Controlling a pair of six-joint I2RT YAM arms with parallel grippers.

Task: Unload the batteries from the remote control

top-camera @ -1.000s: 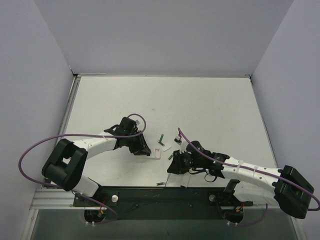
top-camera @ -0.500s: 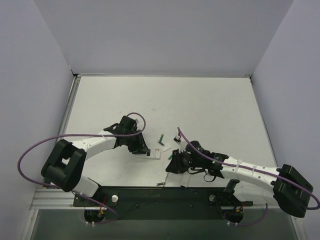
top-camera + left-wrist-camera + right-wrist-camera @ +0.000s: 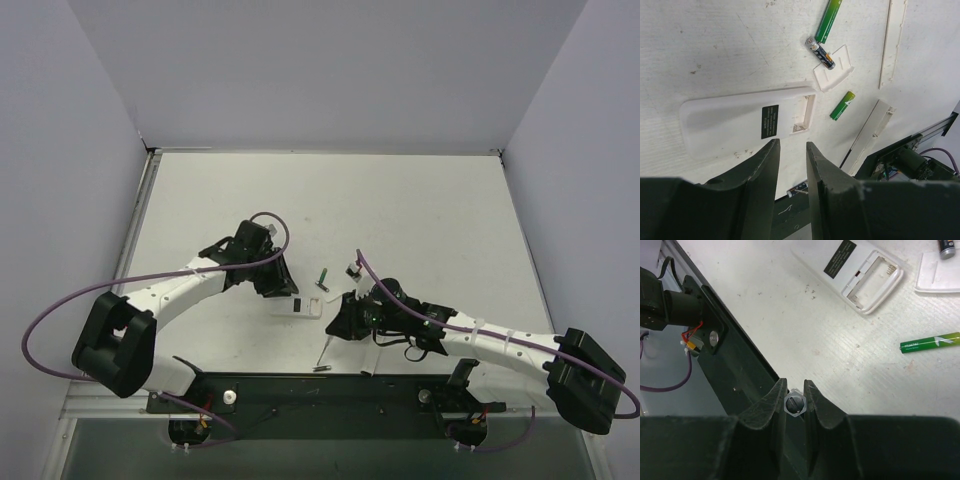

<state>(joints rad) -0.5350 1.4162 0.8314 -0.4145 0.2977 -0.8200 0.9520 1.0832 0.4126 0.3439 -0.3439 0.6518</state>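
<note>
L gripper [image 3: 792,146], fingers [image 3: 765,167] barely parted & empty, is hovering nearest the remote [image 3: 735,122], lying crosswise w/ bay [image 3: 804,114] toward R gripper [image 3: 795,388], grip unclear.

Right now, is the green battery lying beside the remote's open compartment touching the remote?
Apart. The left wrist view shows a strip of bare table between the green battery and the remote at its open end.

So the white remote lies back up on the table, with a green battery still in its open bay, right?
Not quite. The remote lies back up on the table, but its open bay is empty: the right wrist view shows the green battery loose beside it.
</note>
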